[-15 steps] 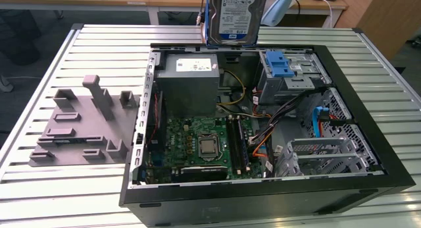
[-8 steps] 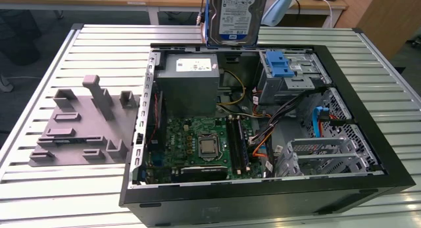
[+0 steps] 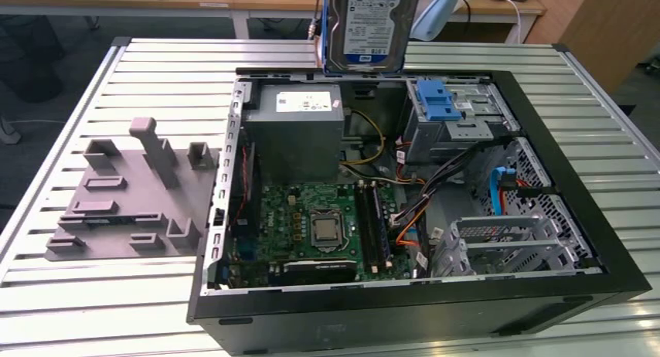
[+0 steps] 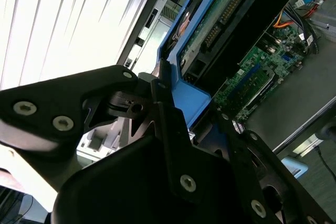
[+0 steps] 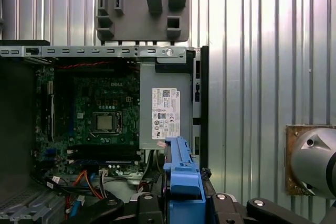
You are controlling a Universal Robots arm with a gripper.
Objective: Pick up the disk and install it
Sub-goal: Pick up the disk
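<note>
Now mid-carry: hand clenched on the blue rail of the disk, held upright over the open computer case rim by the power supply; installing likely needs rails squared to the blue-latched drive cage.

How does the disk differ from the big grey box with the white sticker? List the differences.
The disk hangs upright in the gripper above the rim of the case; the grey box sits inside the case. The disk is smaller than the grey box. The disk has blue rails; the grey box is plain grey. Both are rectangular and labelled.
</note>
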